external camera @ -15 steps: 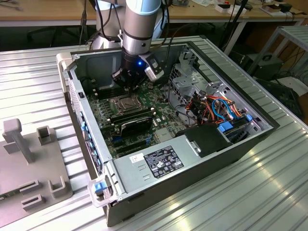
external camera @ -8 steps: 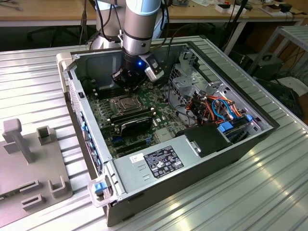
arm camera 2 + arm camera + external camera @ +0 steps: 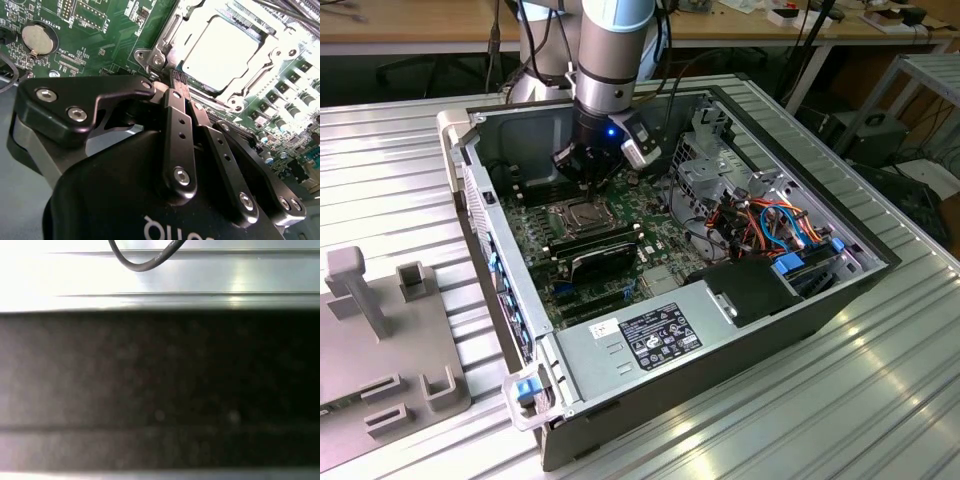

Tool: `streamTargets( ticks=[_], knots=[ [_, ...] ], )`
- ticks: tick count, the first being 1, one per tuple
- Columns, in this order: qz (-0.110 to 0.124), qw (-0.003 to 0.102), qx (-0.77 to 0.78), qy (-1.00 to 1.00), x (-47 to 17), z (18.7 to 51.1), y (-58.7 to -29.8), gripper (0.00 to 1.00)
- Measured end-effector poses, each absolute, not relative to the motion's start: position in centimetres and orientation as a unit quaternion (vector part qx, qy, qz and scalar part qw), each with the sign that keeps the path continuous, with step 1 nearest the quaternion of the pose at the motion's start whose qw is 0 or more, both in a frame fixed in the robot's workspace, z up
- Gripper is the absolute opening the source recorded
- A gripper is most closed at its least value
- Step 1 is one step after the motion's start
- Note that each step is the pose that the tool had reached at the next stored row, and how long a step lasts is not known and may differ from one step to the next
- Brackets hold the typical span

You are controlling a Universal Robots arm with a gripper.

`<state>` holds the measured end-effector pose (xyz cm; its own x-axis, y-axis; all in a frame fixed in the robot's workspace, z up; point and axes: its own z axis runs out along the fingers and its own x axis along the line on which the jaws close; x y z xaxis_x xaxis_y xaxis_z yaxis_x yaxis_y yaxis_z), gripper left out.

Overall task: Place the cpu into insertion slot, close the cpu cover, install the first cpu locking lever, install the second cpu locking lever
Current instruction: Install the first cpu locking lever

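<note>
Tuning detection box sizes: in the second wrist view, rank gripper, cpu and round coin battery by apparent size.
1. gripper: largest, but nearest the camera, so this says little of its true size.
2. cpu.
3. coin battery: smallest.

An open computer case (image 3: 750, 345) rests on a ribbed metal table (image 3: 880, 400).

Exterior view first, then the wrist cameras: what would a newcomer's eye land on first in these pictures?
In the exterior view, the robot arm reaching down into the open computer case stands out at once. In the second wrist view, the bright silvery cpu lies framed by the metal cover. The black gripper, fingers shut, is at the cover's near corner.
</note>
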<state>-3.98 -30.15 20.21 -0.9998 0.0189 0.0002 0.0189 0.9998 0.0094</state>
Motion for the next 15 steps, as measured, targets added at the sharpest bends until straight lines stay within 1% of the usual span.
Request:
streamTargets(
  ticks=[15],
  knots=[
    [-0.006,0.000,-0.009,-1.000,-3.93,20.78,-29.90,0.11]
  ],
)
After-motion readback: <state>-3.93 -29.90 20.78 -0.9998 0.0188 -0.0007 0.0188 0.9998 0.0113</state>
